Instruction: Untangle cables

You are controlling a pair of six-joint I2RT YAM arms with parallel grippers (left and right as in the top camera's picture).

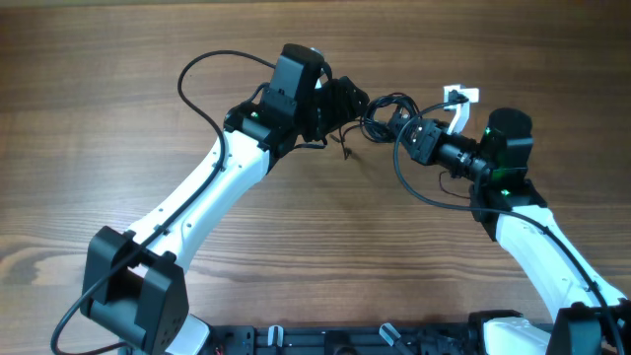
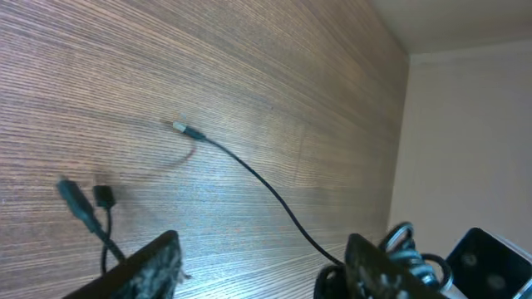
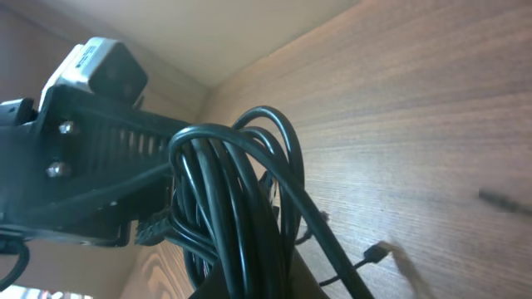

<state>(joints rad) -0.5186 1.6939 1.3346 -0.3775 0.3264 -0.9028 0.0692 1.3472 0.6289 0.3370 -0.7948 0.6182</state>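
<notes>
Cables point(image 3: 224, 208) fill the right wrist view: a tight coil of black loops rising out of the right claw point(image 1: 392, 118). That claw looks clenched on the bundle's lower end. Its fingers are hidden behind the coil, so I judge the grip from how the loops stand clear of the surface point(image 2: 249, 66) instead of slumping onto it. Holding the bundle up this way seems meant to anchor it, so strands can be drawn away from one fixed point.

Just beside the coil is the left claw point(image 2: 264, 249), released, its fingers point(image 2: 154, 266) apart with nothing between them, well above the wood. One cord point(image 2: 258, 187) runs from beside one finger down through the air to a metal-tipped plug point(image 2: 180, 127), hanging free. Two more plug ends point(image 2: 87, 198) show near the other finger, and their cords drop out of view.

With the tails spread and the core knotted, the open left claw seems placed to choose a strand. Most of the untangling appears undone. A pull on the wrong cord would likely tighten the coil.
</notes>
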